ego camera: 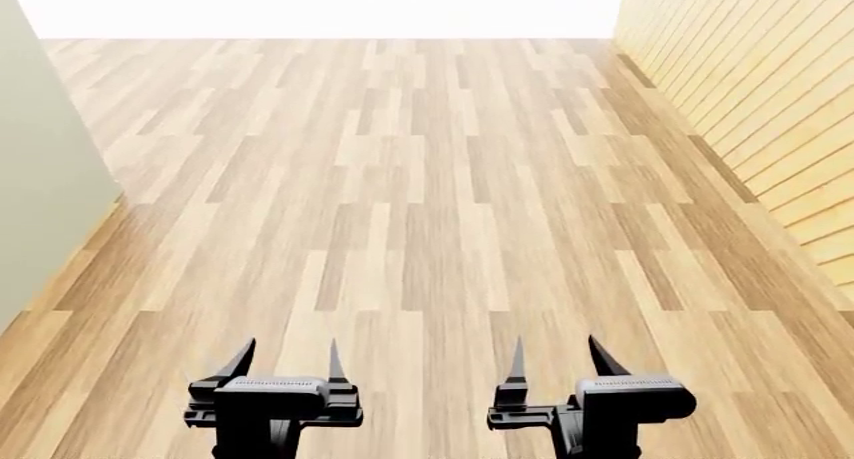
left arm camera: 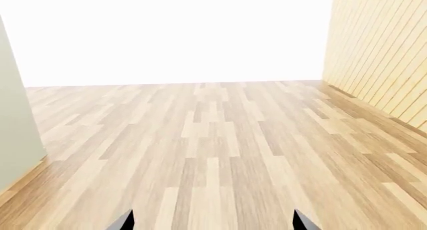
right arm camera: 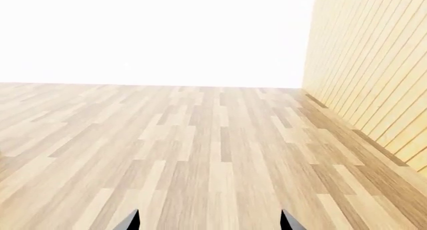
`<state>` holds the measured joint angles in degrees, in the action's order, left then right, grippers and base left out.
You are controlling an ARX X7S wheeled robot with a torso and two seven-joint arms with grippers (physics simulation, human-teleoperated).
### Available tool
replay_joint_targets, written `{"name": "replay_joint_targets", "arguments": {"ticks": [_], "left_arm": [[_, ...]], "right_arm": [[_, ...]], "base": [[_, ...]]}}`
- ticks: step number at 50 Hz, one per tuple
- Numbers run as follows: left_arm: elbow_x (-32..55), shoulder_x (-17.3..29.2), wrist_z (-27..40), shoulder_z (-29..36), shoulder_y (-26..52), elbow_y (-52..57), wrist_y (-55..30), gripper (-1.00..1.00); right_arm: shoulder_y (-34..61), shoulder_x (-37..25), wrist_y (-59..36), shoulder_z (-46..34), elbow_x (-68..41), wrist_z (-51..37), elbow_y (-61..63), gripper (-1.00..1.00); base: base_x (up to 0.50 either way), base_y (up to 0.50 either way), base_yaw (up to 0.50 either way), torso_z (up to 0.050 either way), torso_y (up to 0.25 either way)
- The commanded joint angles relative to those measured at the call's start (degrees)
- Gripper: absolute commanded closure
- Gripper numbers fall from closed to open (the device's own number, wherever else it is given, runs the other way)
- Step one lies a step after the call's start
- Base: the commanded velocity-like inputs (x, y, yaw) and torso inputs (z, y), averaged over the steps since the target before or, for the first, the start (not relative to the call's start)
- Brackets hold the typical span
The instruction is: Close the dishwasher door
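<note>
The black dishwasher door is out of view in all three views. My left gripper (ego camera: 287, 357) is open and empty at the bottom left of the head view, held over bare wooden floor. My right gripper (ego camera: 557, 354) is open and empty at the bottom right, level with the left one. In the left wrist view only the two fingertips (left arm camera: 125, 221) show, wide apart, with nothing between them. The right wrist view shows the same: its fingertips (right arm camera: 131, 221) are wide apart over the floor.
A light wooden plank floor (ego camera: 427, 199) stretches ahead. A pale grey-green wall or cabinet side (ego camera: 40, 179) stands at the left. A slatted light-wood wall (ego camera: 774, 99) runs along the right. The far end is a bright white blank.
</note>
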<state>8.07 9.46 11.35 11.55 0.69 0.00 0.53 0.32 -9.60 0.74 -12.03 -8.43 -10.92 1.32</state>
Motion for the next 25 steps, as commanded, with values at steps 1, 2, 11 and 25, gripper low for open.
{"name": "replay_joint_targets", "arguments": {"ticks": [1,2,11,25], "left_arm": [[0.3,0.3,0.4,0.5,0.0,0.0,0.0,-1.00],[0.3,0.3,0.4,0.5,0.0,0.0,0.1,-1.00],[0.6,0.6,0.7,0.7,0.2,-0.2,0.1,-1.00],[0.9,0.9,1.0,1.3,0.2,-0.3,0.3,-1.00]], "right_arm": [[0.1,-0.3,0.1,-0.5,-0.2,-0.4,-0.1,-1.00],[0.1,-0.3,0.1,-0.5,-0.2,-0.5,-0.1,-1.00],[0.1,-0.5,0.2,-0.9,-0.3,-0.7,-0.3,-1.00],[0.2,-0.9,0.3,-1.3,-0.6,-1.1,-0.2,-1.00]], "base": [[0.00,0.00,0.00,-0.050,0.000],[0.00,0.00,0.00,-0.050,0.000],[0.00,0.00,0.00,-0.050,0.000],[0.00,0.00,0.00,-0.050,0.000]]}}
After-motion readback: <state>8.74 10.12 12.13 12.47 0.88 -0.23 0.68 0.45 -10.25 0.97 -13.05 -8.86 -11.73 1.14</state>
